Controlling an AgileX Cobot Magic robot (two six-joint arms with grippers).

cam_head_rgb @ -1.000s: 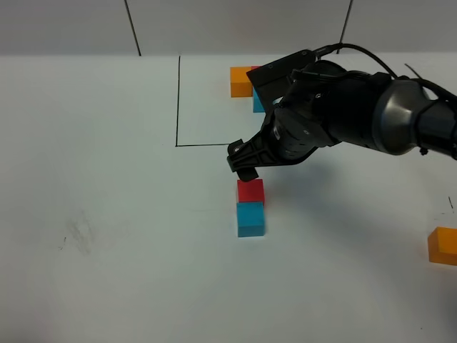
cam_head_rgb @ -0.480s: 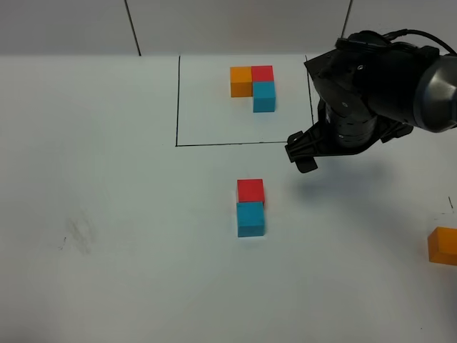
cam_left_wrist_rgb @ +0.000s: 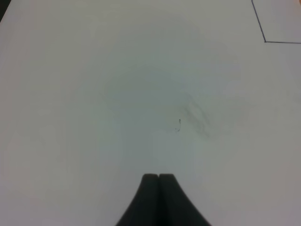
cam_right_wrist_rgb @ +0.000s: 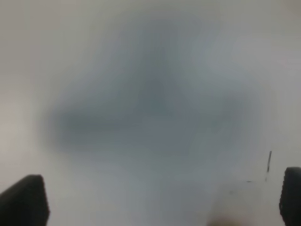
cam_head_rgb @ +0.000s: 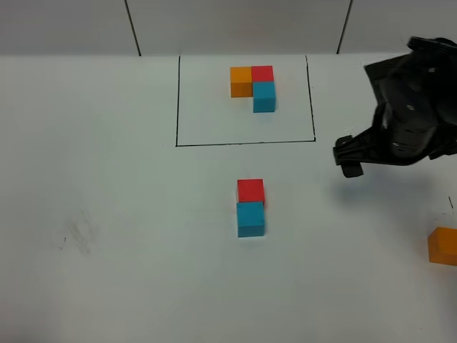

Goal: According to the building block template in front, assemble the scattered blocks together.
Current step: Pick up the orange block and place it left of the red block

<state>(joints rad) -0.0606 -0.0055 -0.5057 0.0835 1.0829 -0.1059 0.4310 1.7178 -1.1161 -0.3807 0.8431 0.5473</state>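
Scattered blocks (cam_head_rgb: pixel 250 214), none held. I logged right gripper (cam_right_wrist_rgb: pixel 157 202) fingers wide apart, left gripper (cam_left_wrist_rgb: pixel 158 184) fingers pressed together. Red block (cam_head_rgb: pixel 250 190) touched cyan block (cam_head_rgb: pixel 250 219), outside the building block template (cam_head_rgb: pixel 253 87); orange block (cam_head_rgb: pixel 443 245) lay well apart, rightward.

The high camera looked down over the surface (cam_head_rgb: pixel 107 286); both wrist cameras faced it closely, the left sharing a corner of the drawn rectangle (cam_left_wrist_rgb: pixel 265 41)

**Where your blocks lie**

The black-bordered L-shaped cluster of three small cubes (cam_head_rgb: pixel 253 87) sits at the far side of your white table (cam_head_rgb: pixel 107 214). Before it, the red matte cube (cam_head_rgb: pixel 250 190) touches the cyan-blue matte cube (cam_head_rgb: pixel 250 219) just in front. The orange matte cube (cam_head_rgb: pixel 443 245) lies well apart to the right.
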